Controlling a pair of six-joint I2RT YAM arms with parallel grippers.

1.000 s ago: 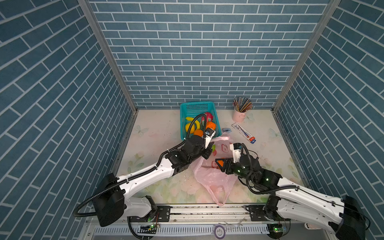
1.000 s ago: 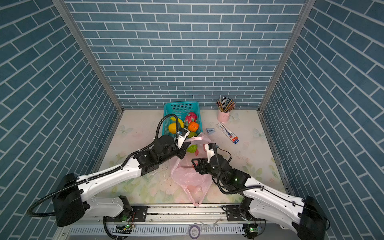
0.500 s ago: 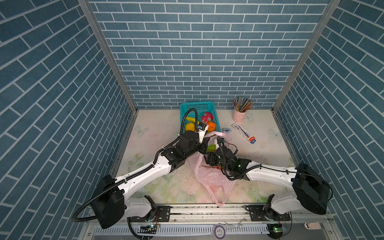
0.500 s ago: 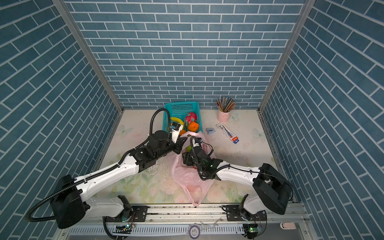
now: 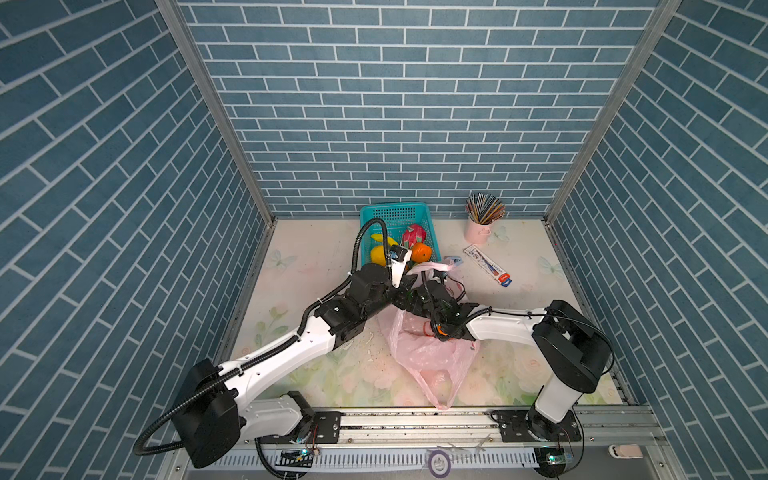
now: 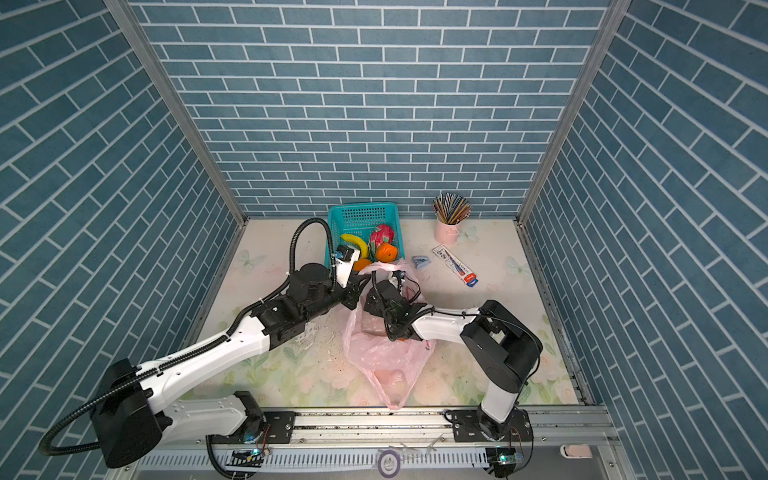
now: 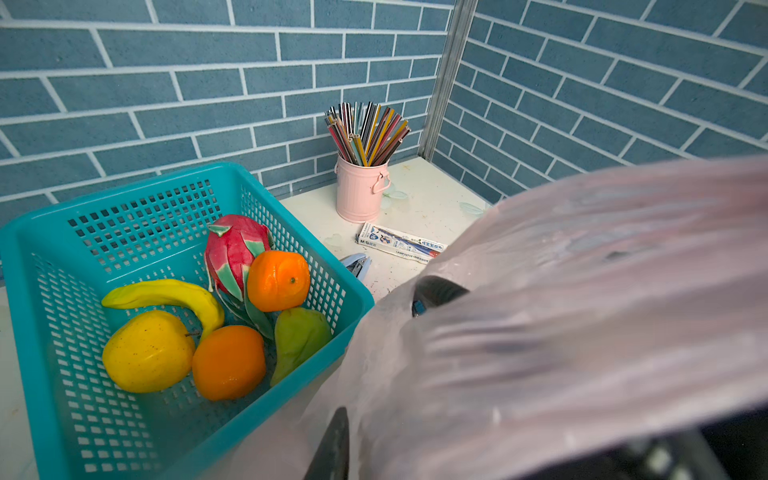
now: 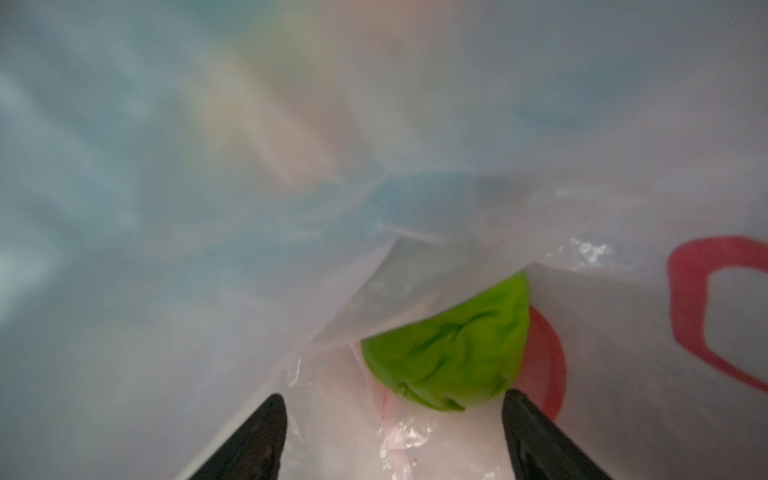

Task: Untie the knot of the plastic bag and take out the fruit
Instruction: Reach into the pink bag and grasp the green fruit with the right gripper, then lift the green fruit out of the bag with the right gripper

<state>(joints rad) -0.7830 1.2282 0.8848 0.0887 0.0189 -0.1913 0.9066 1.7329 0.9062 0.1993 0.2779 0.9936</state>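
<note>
looking on from the side, i see the bag (image 5: 428, 353) lying slack on the tabletop (image 5: 307, 266), its mouth turned toward the basket (image 7: 124, 195). no knot shows anywhere, and the mouth gapes, so i judge that part done.

the left claw (image 5: 400, 293) is at the bag's rim beside the basket. in its wrist view the pink film stretches taut across it, so it looks clamped on a fold of the rim, holding the mouth up, though the film hides most of the jaws. the right claw (image 8: 395, 419) is inside the bag, jaws spread wide and gripping nothing. a green fruit (image 8: 449, 353) lies just ahead of it, off-centre, closer to 1 tip. 5 fruit (image 7: 278, 280) and a banana (image 7: 166, 291) lie in the basket.

the film is thin, limp and slippery. it will sag shut if the rim is let go, and a loose fold could slide between jaw and fruit. the green fruit looks light, and its creased skin suggests it gives under a squeeze. being rounded, it may squirt out of a pinch near its edge. i would centre the claw first, then take it across its widest part, clear of the film draped over its far side.
</note>
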